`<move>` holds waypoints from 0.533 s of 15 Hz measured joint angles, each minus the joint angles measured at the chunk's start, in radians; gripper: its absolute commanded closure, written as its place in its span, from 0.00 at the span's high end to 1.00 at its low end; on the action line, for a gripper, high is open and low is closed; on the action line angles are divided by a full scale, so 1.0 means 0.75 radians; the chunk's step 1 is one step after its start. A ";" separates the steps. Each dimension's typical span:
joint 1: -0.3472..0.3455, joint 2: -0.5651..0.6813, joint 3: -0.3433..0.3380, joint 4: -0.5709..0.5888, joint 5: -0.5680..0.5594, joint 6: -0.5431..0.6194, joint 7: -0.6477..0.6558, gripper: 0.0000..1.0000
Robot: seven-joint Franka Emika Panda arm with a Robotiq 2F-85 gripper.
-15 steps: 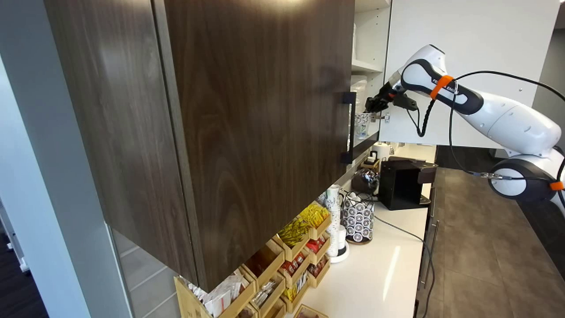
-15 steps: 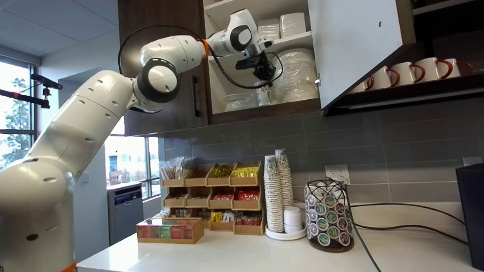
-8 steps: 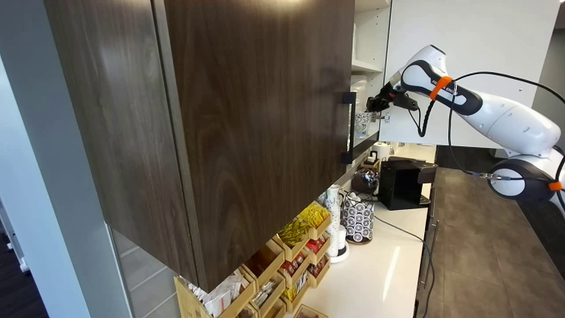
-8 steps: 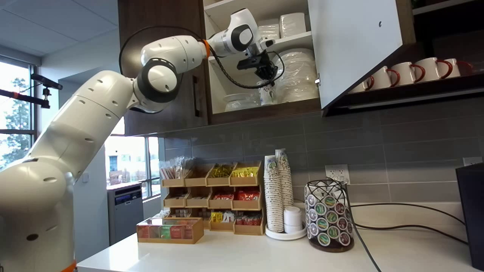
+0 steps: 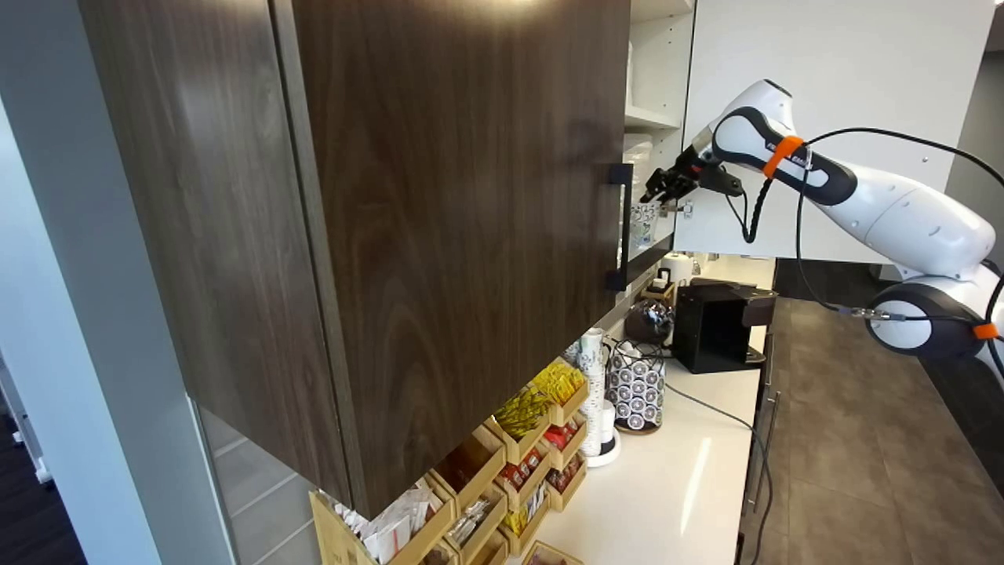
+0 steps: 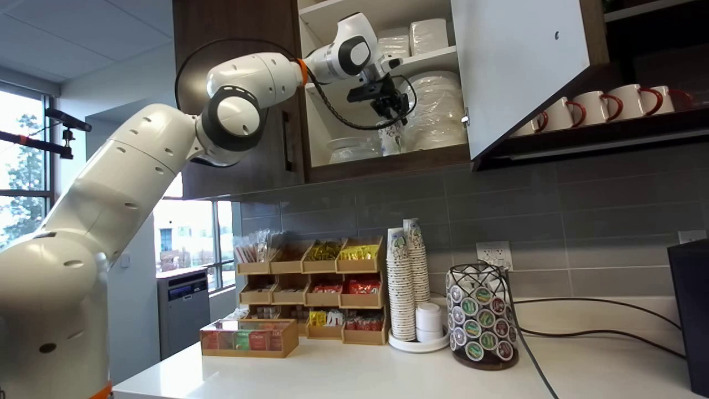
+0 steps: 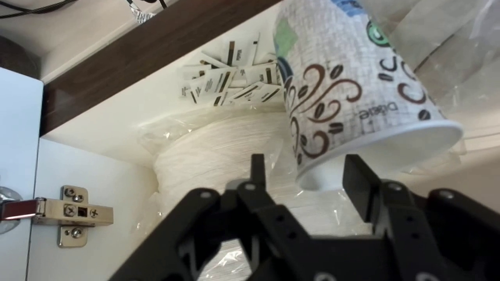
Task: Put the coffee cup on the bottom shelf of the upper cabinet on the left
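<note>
The coffee cup (image 7: pixel 336 93), a tapered white paper cup with brown swirls and a Dixie mark, stands in the upper cabinet (image 6: pixel 338 111) on its pale bottom shelf (image 7: pixel 152 113). In both exterior views it looks about upright; its foot on the shelf is partly hidden. My gripper (image 7: pixel 306 173) is just above the cup's rim with its fingers apart. In the wrist view one finger pad (image 7: pixel 357 187) overlaps the cup's mouth and the other lies outside the rim. Whether a pad touches the cup I cannot tell. The cup (image 6: pixel 391 138) sits directly below the gripper (image 6: pixel 397 113) in an exterior view.
Plastic-wrapped plates (image 6: pixel 435 111) stand close beside the cup, with wrapped bowls (image 6: pixel 352 148) on its other side. Small packets (image 7: pixel 234 78) lie near the shelf's front edge. A middle shelf (image 6: pixel 426 60) is overhead. The open cabinet door (image 5: pixel 823 94) stands near the arm.
The gripper's fingers have spread apart, letting go of the cup's rim. Earlier, cup and gripper shifted slightly together; since then the arm has stayed almost still and the cup remains on the shelf.
</note>
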 measured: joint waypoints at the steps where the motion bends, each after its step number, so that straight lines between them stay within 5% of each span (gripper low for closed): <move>1: -0.002 -0.001 -0.004 0.011 0.000 0.001 0.000 0.95; 8: -0.095 -0.057 0.033 0.122 0.006 -0.043 -0.080 1.00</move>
